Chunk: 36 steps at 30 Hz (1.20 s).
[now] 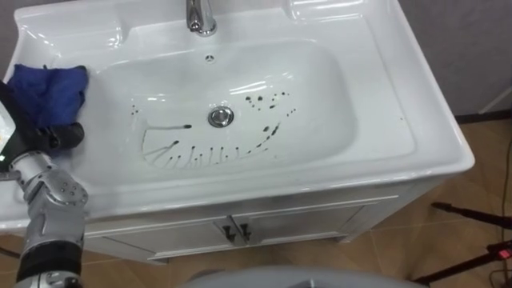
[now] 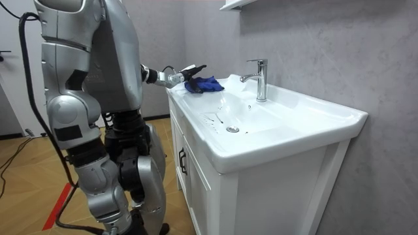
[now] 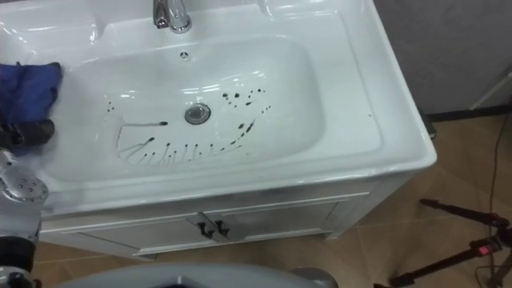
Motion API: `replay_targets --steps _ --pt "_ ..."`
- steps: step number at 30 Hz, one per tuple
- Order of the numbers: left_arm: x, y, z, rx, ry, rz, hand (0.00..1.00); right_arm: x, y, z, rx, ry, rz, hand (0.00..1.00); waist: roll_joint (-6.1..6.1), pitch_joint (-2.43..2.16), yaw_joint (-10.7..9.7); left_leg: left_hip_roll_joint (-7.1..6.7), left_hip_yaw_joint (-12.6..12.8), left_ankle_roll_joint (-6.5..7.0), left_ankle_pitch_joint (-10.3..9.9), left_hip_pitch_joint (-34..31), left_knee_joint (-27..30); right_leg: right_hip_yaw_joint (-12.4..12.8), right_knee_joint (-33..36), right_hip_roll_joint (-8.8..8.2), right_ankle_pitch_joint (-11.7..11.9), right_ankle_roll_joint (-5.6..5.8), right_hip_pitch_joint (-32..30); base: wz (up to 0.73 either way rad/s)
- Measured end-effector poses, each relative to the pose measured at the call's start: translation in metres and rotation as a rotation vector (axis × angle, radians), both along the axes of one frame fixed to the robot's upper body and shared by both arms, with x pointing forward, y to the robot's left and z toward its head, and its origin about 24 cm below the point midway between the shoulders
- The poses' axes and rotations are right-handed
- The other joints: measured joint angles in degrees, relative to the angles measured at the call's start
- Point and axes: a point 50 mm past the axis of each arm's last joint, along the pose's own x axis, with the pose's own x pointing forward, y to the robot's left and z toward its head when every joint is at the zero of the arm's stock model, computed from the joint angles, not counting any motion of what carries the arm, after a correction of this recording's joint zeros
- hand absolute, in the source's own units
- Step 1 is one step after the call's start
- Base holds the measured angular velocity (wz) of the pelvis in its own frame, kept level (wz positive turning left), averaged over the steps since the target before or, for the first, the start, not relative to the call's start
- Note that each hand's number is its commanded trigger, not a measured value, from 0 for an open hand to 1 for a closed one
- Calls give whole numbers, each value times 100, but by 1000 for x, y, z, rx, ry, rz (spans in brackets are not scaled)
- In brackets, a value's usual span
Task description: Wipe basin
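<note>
The dark fingers point(image 1: 70, 134) of the left hand point(image 2: 185, 74) are stretched out, not curled. In the eye view one lies flat along the near edge of the blue cloth point(image 1: 50, 90) and another dark part runs up the cloth's outer side. In the room view they reach out straight just above it. They look released, touching or just beside the cloth rather than gripping it.

The cloth sits bunched on the flat rim of the white basin point(image 1: 320, 104), at about ten o'clock from the drain point(image 1: 222, 116), and none of it is down in the bowl. Behind the hand, the silver forearm comes in from seven o'clock.

Inside the bowl, dark marks point(image 1: 212, 152) are scattered round the drain. A comb of short strokes runs from eight to five o'clock, with specks and a streak at two and three o'clock. The chrome tap point(image 1: 201, 16) stands at twelve o'clock on the back rim.

Below the front edge, at six o'clock, are the white cabinet point(image 1: 288, 220) doors with small dark handles, and past them the wooden floor point(image 1: 480, 160). The robot stands upright at the front of the cabinet.
</note>
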Motion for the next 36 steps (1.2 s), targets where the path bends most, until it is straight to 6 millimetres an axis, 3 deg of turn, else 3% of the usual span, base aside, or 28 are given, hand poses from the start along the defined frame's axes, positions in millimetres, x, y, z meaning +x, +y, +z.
replay_targets --steps 11,15,23,36 --pt "0 0 -3 -30 47 -21 0 2 -1 1 14 -6 2 0 58 6 2 1 6 0 0 -5 -2 2 8 1 -2 -1 -1 0" --pt "-1 0 -6 -37 61 -23 0 0 -1 1 13 1 1 0 30 36 -8 0 23 0 0 -1 -20 8 11 0 -2 0 -4 0" --pt "-5 0 -14 -34 103 -33 0 -2 -2 1 11 18 -3 0 24 33 -18 6 54 -10 6 44 -30 60 48 -1 -41 -15 -20 -2" --pt "-1 -2 -26 -76 172 -40 0 -2 -2 1 13 13 -16 0 -214 8 -12 92 93 -61 38 72 41 60 122 52 -57 -103 2 -1"
